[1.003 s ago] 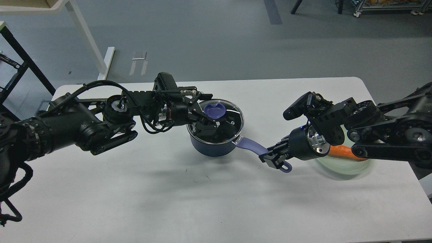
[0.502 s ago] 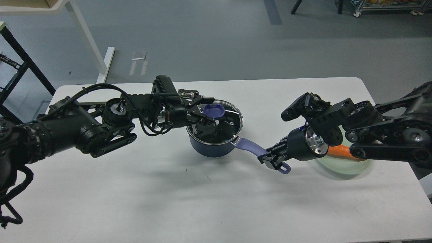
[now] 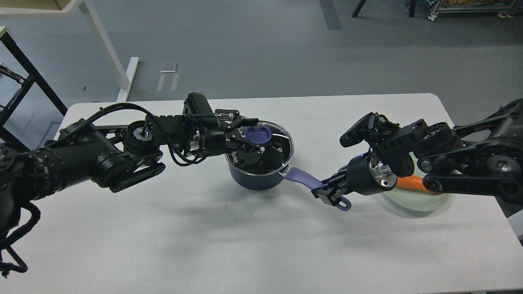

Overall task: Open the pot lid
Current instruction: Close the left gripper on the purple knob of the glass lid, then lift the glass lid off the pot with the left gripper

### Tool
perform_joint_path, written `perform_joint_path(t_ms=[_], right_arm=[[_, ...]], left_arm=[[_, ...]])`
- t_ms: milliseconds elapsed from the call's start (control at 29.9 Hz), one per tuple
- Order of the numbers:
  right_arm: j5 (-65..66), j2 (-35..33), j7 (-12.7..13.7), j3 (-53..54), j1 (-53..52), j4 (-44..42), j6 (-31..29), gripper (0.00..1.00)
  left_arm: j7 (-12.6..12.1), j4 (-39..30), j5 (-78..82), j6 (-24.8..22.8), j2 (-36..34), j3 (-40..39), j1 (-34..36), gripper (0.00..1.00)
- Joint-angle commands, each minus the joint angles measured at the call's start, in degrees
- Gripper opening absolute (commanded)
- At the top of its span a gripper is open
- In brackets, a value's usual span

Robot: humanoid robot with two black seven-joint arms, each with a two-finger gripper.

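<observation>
A dark blue pot (image 3: 255, 179) stands on the white table (image 3: 204, 245), covered by a glass lid (image 3: 282, 143) with a purple knob (image 3: 259, 133). The lid sits on the pot. My left gripper (image 3: 250, 138) reaches in from the left over the lid, and its fingers (image 3: 245, 121) stand on either side of the knob with a little gap showing. My right gripper (image 3: 329, 195) is shut on the far end of the pot's purple handle (image 3: 302, 176), low over the table.
A pale green plate (image 3: 412, 202) with an orange carrot (image 3: 410, 183) lies under my right forearm at the right. Table legs and a black frame stand on the grey floor beyond the table's far left edge.
My left gripper's fingers have narrowed around the knob. The pot and my right gripper have shifted slightly left. The lid has stayed on the pot.
</observation>
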State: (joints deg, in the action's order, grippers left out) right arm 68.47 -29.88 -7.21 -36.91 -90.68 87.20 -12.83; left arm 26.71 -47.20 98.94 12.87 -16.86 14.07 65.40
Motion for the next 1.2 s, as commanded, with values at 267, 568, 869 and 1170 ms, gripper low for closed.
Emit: perform_joint_path(t_ms=[267,568,869,1170], right_arm=[[-0.1,0.3,0.0,0.0,0.1,0.0,0.0,0.29],[0.0,0.3,0.0,-0.1,0.2,0.0,0.0,0.29],[-0.2,0.2,0.0,0.0,0.1,0.0,0.0,0.3],[-0.2,-0.2,0.0,-0.1,-0.1,0.2,0.0,0.3]], left_arm=[[0.0,0.0,-1.0,0.1,-0.2,0.1,-0.4,0.78],[0.4,-0.1,-1.0,0.2,-0.1,0.0,-0.3,0.5],[1.3,-0.9,-1.6,0.2,-1.5,-1.0,0.9,0.37],[1.3,-1.1,-9.2,-0.2,-14.6,0.0,4.2,0.37]])
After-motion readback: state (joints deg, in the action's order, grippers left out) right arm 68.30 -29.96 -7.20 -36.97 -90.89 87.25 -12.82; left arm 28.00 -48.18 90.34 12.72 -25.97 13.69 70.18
